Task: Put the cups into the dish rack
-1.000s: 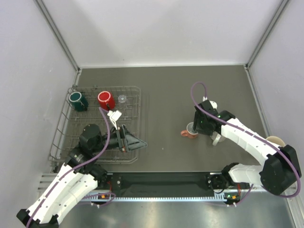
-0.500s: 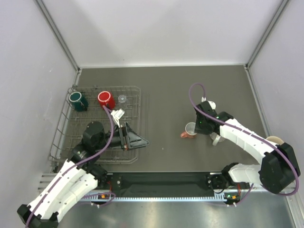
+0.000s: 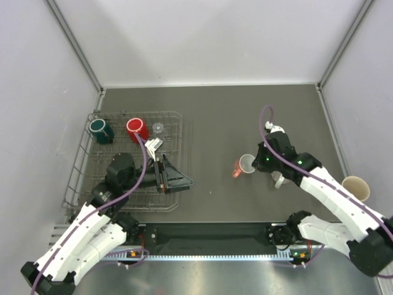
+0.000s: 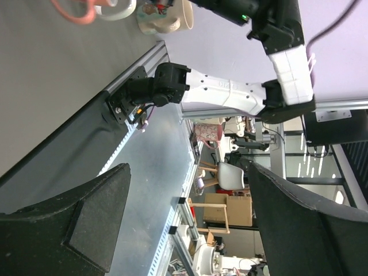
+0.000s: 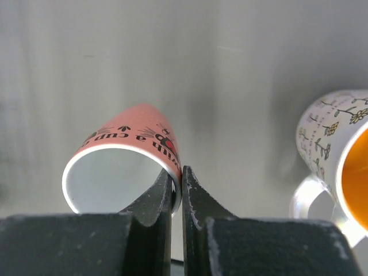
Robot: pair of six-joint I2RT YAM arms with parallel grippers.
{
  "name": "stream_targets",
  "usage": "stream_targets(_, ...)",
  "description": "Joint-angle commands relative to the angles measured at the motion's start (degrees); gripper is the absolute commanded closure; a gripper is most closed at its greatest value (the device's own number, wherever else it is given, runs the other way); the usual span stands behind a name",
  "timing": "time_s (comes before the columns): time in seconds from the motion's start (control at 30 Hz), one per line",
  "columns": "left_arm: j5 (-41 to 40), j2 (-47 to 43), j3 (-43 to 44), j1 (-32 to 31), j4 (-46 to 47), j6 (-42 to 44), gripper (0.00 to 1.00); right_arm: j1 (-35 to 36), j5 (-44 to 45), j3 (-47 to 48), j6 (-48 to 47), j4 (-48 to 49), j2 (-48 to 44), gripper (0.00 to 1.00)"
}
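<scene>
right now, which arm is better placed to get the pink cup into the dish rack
The right. Its gripper is shut on the rim of the pink cup. The left gripper hangs open and empty at the near right corner of the dish rack, well away from that cup.

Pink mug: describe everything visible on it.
The pink mug is salmon-pink outside and glossy white inside, ceramic by its look, with black lettering and a small red mark under the rim. It is tilted, and its mouth faces back toward the gripper. The right gripper is shut on its rim wall, one finger inside, one outside. It is apart from the white mug with orange inside; whether its base touches the table cannot be told.
</scene>
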Motion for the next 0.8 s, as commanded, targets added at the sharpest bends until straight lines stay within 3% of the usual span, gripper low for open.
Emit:
stream_targets(0.0, 1.18, 0.63, 1.85, -0.16, 3.81, -3.58, 0.12, -0.55, -6.35, 2.48, -2.10, 5.46, -8.50, 1.00)
stream_targets(0.1, 2.50, 2.20, 1.50, -0.42, 8.30, -7.53, 0.11, -0.55, -13.91, 0.81, -1.58, 9.95, -14.65, 1.00)
stream_targets(0.27, 4.26, 6.25, 2.73, -1.12, 13.75, -12.63, 0.10, -0.37, -29.11, -3.93, 1.32, 25.67, -22.14, 1.00)
stream_targets(0.3, 4.26, 7.04, 2.73, -1.65, 18.45, -15.08, 0.09, -0.29, -31.39, -5.59, 1.85, 28.48, -24.50, 1.00)
stream_targets(0.47, 3.21, 8.36, 3.61, -3.32, 26.23, -20.46, 0.09, -0.02, -30.97, -8.60, 3.96, 37.46, -29.09, 1.00)
stream_targets(0.77, -1.18, 9.68, 3.61, -8.24, 31.42, -22.84, 0.11, 0.33, -31.94, -12.55, 11.95, 53.71, -26.38, 1.00)
